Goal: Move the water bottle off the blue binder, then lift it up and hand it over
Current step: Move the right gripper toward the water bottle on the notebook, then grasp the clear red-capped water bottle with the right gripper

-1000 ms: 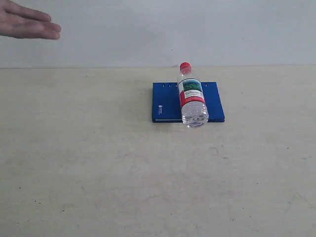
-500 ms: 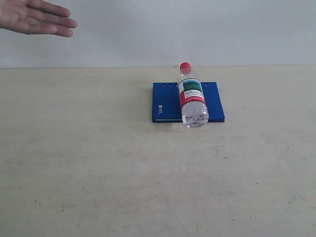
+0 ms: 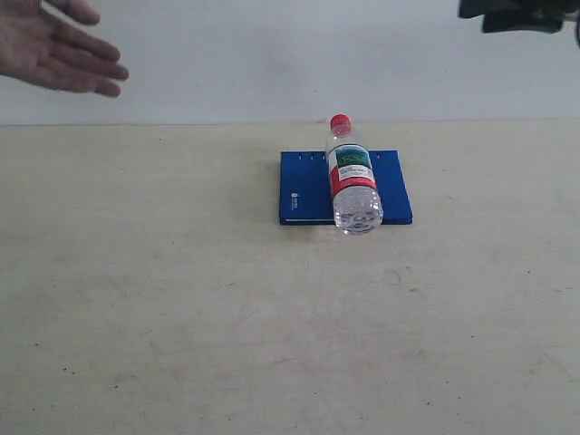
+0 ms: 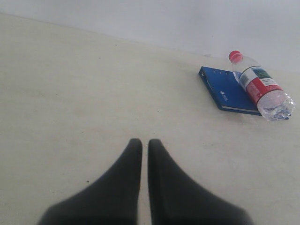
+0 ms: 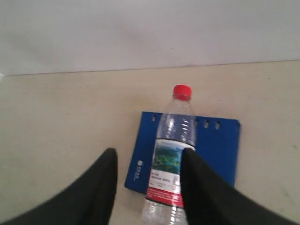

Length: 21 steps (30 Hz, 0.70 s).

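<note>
Lying on its side on the blue binder (image 3: 304, 186), the water bottle (image 3: 352, 181) is in your way, so your right gripper (image 5: 149, 157) is spread open and aimed at it, while your left gripper (image 4: 141, 143) is pressed shut, holding nothing, well apart.

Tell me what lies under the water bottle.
The blue binder lies under the water bottle, whose base overhangs the near edge. The cover directly beneath is mostly hidden.

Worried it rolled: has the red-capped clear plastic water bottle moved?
No. The clear plastic water bottle overhangs the flat blue binder at the same spot.
</note>
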### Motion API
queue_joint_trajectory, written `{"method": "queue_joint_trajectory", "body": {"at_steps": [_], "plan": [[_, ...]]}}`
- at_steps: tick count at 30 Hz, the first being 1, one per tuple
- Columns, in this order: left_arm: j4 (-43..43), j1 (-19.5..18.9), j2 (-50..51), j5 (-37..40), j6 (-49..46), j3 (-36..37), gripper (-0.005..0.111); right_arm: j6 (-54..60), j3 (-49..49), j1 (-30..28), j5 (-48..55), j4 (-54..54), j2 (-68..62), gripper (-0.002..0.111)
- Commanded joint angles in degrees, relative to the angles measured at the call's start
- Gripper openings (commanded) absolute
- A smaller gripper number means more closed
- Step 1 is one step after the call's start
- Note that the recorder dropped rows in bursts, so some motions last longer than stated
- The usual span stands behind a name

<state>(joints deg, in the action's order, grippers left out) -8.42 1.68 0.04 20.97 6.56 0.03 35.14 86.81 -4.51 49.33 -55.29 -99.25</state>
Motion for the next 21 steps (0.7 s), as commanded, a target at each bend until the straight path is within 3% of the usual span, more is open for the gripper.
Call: {"method": "queue_joint_trajectory", "body": {"at_steps": [1, 7, 12, 17, 21], "plan": [[0.3, 0.2, 0.0, -0.5, -0.1, 0.0, 0.005, 3.2, 9.7, 3.6, 0.1, -3.9, -11.4, 0.054], [0.3, 0.2, 0.0, -0.5, -0.1, 0.0, 0.005, 2.7, 19.6, 9.6, -1.7, -2.4, -24.0, 0.054], [0.3, 0.2, 0.0, -0.5, -0.1, 0.0, 0.005, 0.5, 28.2, 13.0, -10.8, -1.6, -33.6, 0.054], [0.3, 0.2, 0.0, -0.5, -0.1, 0.0, 0.005, -7.5, 32.4, 13.0, -14.2, 1.9, -40.5, 0.054], [0.3, 0.2, 0.0, -0.5, -0.1, 0.0, 0.005, -7.6, 32.8, 13.0, -14.3, 2.1, -44.0, 0.054]]}}
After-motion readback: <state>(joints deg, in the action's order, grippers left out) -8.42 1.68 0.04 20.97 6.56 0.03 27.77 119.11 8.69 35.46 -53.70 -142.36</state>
